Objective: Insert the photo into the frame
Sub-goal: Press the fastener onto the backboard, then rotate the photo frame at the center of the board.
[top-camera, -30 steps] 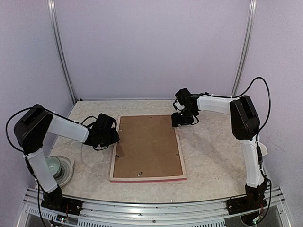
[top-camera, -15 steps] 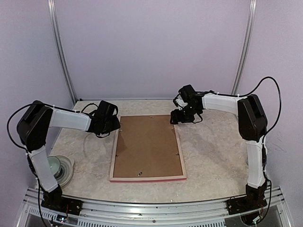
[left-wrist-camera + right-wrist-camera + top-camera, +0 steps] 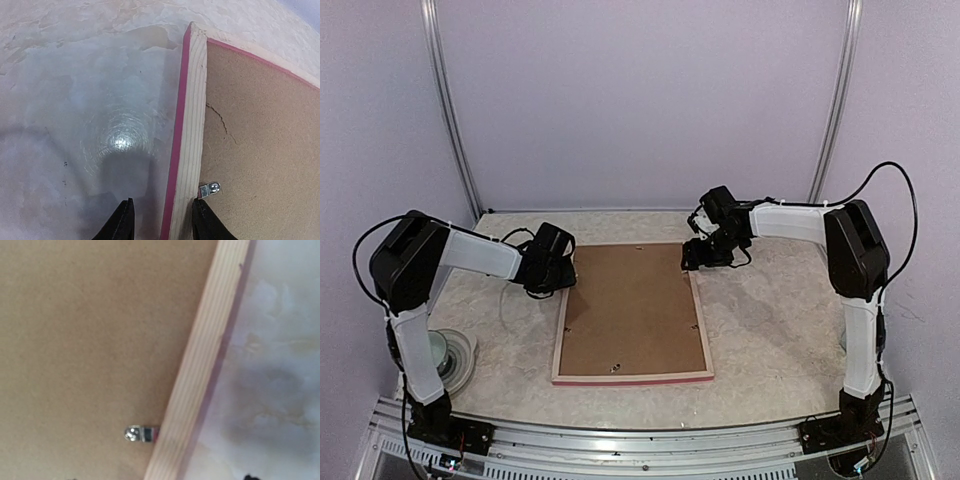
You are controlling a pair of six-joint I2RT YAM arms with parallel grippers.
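Frame (image 3: 632, 378) laid face down mid-bench (image 3: 770, 330), backing board (image 3: 632, 310) up, for rear access. Left hand (image 3: 162, 220) spread astride far-left rail (nothing pinched). Right hand (image 3: 705, 252) held over far-right corner, part open. Photo not seen.

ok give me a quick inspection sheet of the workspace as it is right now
surface: pale marbled table, glossy
job's things: frame lying face down, brown backing board in it; photo not seen
clutter: round pale dish by left arm base
grippers: left gripper open, astride frame's left rail; right gripper looks open, at far right corner
cables: black cable loops off both arms
surroundings: lilac walls, metal posts
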